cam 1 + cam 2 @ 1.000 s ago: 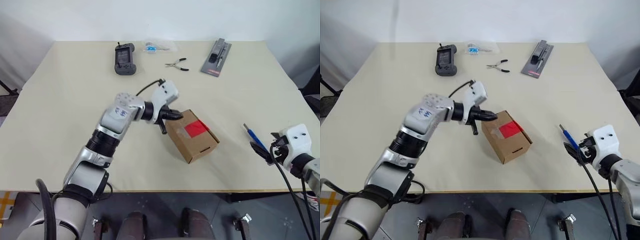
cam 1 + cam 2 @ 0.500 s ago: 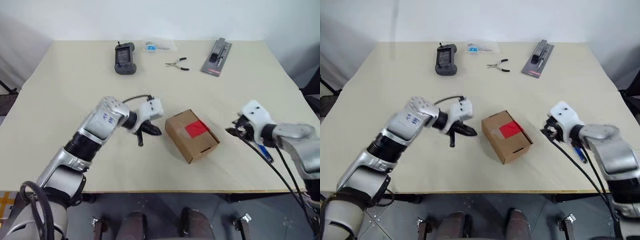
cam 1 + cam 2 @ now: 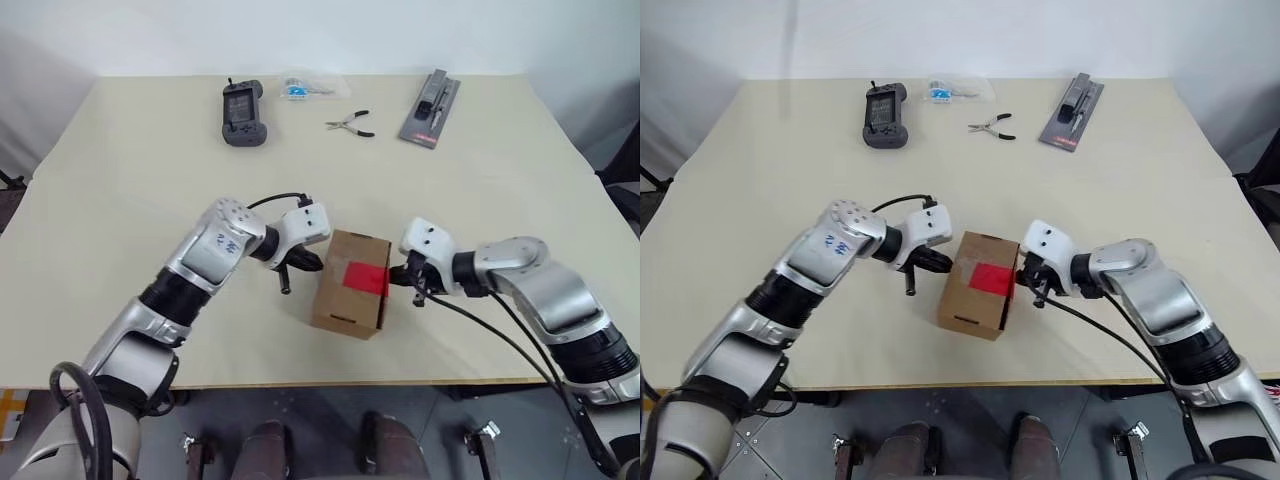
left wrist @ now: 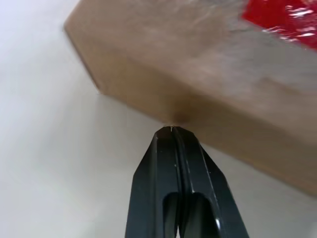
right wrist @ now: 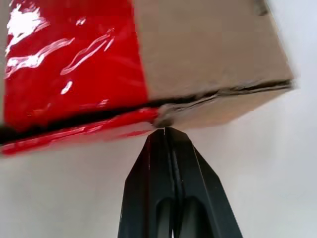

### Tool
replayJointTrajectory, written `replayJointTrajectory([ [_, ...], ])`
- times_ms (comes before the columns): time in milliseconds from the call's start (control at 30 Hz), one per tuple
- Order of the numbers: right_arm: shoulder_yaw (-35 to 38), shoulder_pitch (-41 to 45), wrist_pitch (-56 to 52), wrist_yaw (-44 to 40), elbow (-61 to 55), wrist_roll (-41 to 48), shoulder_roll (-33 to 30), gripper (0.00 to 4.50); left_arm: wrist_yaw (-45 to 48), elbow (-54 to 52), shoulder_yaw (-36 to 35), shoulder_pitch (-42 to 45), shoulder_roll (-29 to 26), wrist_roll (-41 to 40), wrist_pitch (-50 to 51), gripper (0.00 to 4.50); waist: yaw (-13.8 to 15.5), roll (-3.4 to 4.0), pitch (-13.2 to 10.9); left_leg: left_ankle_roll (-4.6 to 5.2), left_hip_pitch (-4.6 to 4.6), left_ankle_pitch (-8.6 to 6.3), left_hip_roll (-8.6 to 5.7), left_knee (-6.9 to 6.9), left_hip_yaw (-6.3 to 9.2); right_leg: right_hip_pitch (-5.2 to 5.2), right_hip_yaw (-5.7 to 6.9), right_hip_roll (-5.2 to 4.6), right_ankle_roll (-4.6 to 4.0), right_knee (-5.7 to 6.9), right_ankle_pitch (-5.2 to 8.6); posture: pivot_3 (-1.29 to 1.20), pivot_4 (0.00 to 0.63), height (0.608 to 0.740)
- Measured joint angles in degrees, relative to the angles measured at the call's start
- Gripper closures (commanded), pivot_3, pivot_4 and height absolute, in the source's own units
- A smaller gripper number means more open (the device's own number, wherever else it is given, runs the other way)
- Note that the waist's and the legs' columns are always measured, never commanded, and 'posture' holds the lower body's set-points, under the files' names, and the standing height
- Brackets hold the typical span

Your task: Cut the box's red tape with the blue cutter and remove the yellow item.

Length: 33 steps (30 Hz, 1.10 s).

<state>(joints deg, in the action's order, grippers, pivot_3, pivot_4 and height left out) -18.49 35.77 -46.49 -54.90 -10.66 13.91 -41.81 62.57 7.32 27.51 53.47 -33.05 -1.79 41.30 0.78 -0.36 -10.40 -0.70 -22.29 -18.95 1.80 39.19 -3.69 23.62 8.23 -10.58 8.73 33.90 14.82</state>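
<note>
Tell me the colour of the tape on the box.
Bright red tape, glossy, on the brown box; clearest in the right wrist view.

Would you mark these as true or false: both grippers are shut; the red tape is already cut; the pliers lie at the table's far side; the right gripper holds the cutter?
1. Both grippers are shut: true; the left gripper and right gripper each have closed tips at the box.
2. The red tape is cut: false; it looks whole.
3. The pliers lie far: true.
4. Right gripper holds the cutter: false; it holds nothing.
</note>
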Motion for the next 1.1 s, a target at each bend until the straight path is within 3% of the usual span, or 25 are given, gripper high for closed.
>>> replayJointTrajectory([
  [200, -1.36, 1.36, -3.79, 2.01, -2.51, -0.16, 4.0, 4.46, 4.07, -4.21, 0.68, -2.37, -5.17, 0.15, 2.46, 4.5, 0.37, 0.0, 0.0, 0.0, -0.01, 0.0, 0.0, 0.02, 0.0, 0.0, -0.02, 0.0, 0.0, 0.0, 0.0, 0.0, 0.15, 0.74],
  [433, -0.5, 1.02, -4.94, 5.36, -3.49, -0.73, 5.12, 4.46, 2.25, -4.14, 0.24, -3.17, -4.71, 0.73, 2.18, 4.5, 0.6, 0.0, 0.0, 0.0, -0.01, 0.0, -0.01, 0.05, 0.0, -0.01, -0.02, 0.0, 0.0, 0.03, 0.0, 0.0, 0.15, 0.74],
  [533, 4.12, -0.17, -4.69, 5.88, -5.38, 0.09, 3.62, 3.96, -2.01, 0.93, -3.49, -1.83, -0.88, 0.7, -2.01, 4.5, 0.75, -0.02, -0.01, 0.0, -0.05, 0.0, -0.02, 0.07, 0.0, -0.01, -0.02, 0.0, 0.0, 0.0, 0.0, 0.0, 0.15, 0.74],
  [733, 14.63, 1.06, -11.01, 9.0, -10.06, 4.02, 2.39, 1.86, -5.22, 4.87, -13.62, 2.68, 3.9, -3.83, -6.96, 4.5, 0.39, -0.02, -0.01, 0.0, -0.01, 0.0, -0.01, 0.03, -0.01, 0.01, -0.02, 0.0, 0.01, 0.05, -0.01, 0.0, 0.15, 0.74],
  [900, 15.82, 1.38, -14.59, 11.34, -14.48, 7.13, 3.96, 0.17, -2.78, 4.42, -14.4, 2.33, 5.66, -6.32, -7.13, 4.5, 0.29, -0.02, 0.0, 0.0, 0.05, 0.0, -0.01, 0.02, -0.02, -0.01, -0.04, 0.0, 0.01, 0.11, -0.01, 0.0, 0.15, 0.74],
  [1100, 11.1, -0.7, -13.58, 14.41, -13.38, 6.32, 5.59, 0.08, -2.2, 4.65, -12.09, 1.17, 8.23, -5.96, -9.71, 4.5, 0.56, -0.02, 0.0, 0.01, 0.02, 0.0, -0.03, 0.06, -0.03, -0.01, -0.07, -0.01, 0.03, 0.08, -0.02, 0.0, 0.15, 0.74],
])
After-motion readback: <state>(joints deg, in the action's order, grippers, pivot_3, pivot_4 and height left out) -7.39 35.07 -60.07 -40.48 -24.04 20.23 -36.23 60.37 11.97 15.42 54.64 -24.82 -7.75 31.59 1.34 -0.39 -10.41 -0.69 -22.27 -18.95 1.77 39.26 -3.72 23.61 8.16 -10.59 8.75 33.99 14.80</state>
